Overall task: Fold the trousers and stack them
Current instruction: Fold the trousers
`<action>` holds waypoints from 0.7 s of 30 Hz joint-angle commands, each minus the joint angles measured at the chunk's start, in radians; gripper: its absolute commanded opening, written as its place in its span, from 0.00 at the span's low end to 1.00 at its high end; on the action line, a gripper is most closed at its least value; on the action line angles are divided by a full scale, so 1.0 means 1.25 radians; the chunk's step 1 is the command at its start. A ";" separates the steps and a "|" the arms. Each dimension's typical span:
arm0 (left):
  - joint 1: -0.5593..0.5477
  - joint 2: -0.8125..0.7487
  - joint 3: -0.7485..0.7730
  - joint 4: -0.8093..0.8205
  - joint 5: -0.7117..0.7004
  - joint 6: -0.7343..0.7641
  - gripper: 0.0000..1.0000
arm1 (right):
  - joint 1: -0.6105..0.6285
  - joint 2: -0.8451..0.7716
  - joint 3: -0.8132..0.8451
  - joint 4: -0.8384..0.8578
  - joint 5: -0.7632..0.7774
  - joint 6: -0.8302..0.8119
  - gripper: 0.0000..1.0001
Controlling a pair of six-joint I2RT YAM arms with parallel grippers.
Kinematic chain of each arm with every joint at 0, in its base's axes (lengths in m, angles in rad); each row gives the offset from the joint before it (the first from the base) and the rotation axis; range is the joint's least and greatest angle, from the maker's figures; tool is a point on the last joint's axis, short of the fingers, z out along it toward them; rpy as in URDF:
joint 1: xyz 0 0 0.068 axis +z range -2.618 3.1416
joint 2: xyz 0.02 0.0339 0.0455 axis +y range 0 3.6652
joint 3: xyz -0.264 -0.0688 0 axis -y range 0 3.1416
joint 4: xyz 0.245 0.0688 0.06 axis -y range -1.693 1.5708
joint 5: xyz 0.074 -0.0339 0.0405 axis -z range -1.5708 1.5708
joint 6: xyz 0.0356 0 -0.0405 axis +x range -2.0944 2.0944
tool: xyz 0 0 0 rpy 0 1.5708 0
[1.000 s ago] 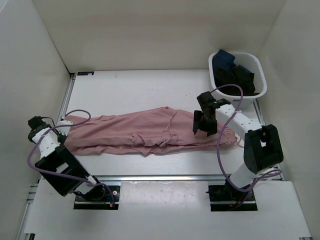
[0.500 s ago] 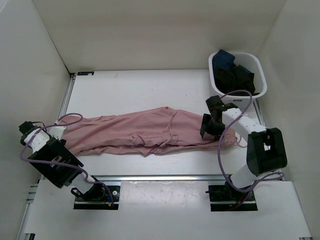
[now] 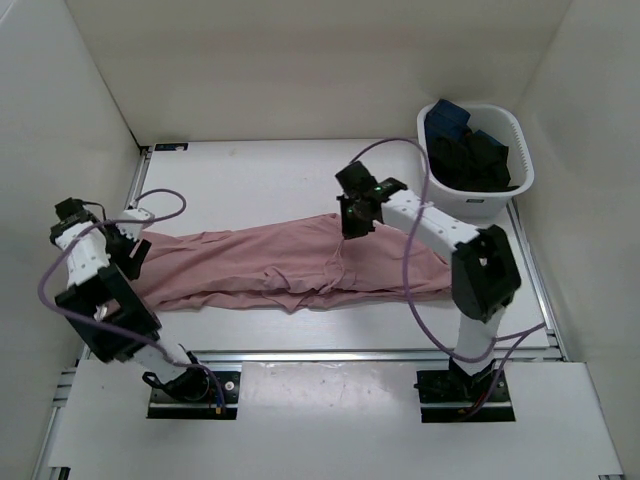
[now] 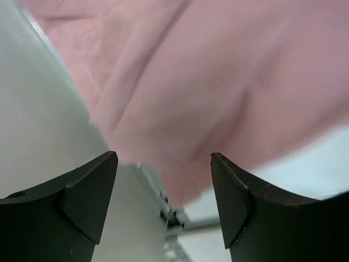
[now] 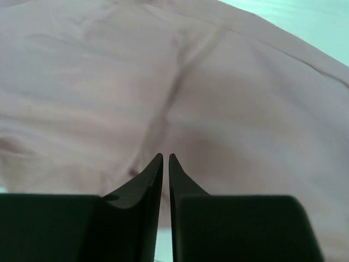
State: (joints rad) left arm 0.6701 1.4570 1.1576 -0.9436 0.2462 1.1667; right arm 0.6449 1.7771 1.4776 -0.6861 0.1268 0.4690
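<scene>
Top external view: a white table [image 3: 250,180] boxed in by plain white walls [image 3: 300,70] on three sides, with a metal rail [image 3: 330,355] along its near edge. Pink trousers [image 3: 290,265] lie wrinkled, stretched left to right across the table's middle. A white basket [image 3: 521,150] of dark clothes [image 3: 470,155] sits at the far right corner. Left gripper [image 3: 133,247] hangs over the trousers' left end, jaws wide apart. Right gripper [image 3: 355,222] is over their far edge, fingers almost touching.
</scene>
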 commanded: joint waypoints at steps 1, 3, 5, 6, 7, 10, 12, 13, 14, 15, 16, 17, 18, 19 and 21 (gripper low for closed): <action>-0.017 0.136 0.075 0.048 -0.018 -0.120 0.80 | 0.052 0.092 0.077 0.013 -0.036 -0.016 0.10; -0.028 0.213 0.129 0.055 -0.051 -0.148 0.80 | 0.083 0.113 0.086 0.013 -0.056 -0.025 0.09; -0.041 0.243 0.138 0.099 -0.108 -0.155 0.80 | 0.098 0.114 0.055 0.041 -0.065 -0.025 0.09; -0.056 0.259 0.138 0.118 -0.121 -0.155 0.83 | 0.098 0.114 0.016 0.065 -0.065 -0.012 0.09; -0.056 0.259 0.138 0.130 -0.129 -0.155 0.83 | 0.098 0.105 -0.003 0.074 -0.065 -0.005 0.09; -0.084 0.302 0.145 0.149 -0.162 -0.155 0.84 | 0.098 0.096 -0.053 0.098 -0.073 0.003 0.09; -0.097 0.330 0.145 0.149 -0.199 -0.155 0.85 | 0.106 0.096 -0.071 0.098 -0.081 0.003 0.09; -0.097 0.355 0.145 0.149 -0.209 -0.155 0.85 | 0.106 0.096 -0.087 0.098 -0.081 0.003 0.09; -0.097 0.366 0.145 0.157 -0.218 -0.155 0.85 | 0.115 0.096 -0.096 0.098 -0.081 -0.005 0.09; -0.097 0.376 0.138 0.157 -0.228 -0.155 0.83 | 0.122 0.096 -0.105 0.098 -0.058 -0.005 0.09; -0.097 0.383 0.138 0.157 -0.228 -0.155 0.78 | 0.122 0.096 -0.128 0.089 -0.043 -0.005 0.06; -0.097 0.383 0.131 0.157 -0.228 -0.155 0.70 | 0.122 0.084 -0.146 0.089 -0.027 -0.005 0.01; -0.097 0.383 0.131 0.157 -0.228 -0.155 0.60 | 0.122 0.072 -0.169 0.089 -0.012 -0.005 0.00; -0.097 0.371 0.131 0.157 -0.203 -0.155 0.33 | 0.122 0.057 -0.195 0.089 0.005 0.006 0.00; -0.097 0.344 0.123 0.157 -0.188 -0.155 0.14 | 0.122 0.022 -0.264 0.106 0.040 0.016 0.00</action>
State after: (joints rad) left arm 0.5426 1.9419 1.3186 -0.7601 0.0029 0.9703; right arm 0.7925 1.8706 1.2316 -0.5190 0.0925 0.4789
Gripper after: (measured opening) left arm 0.190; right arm 0.002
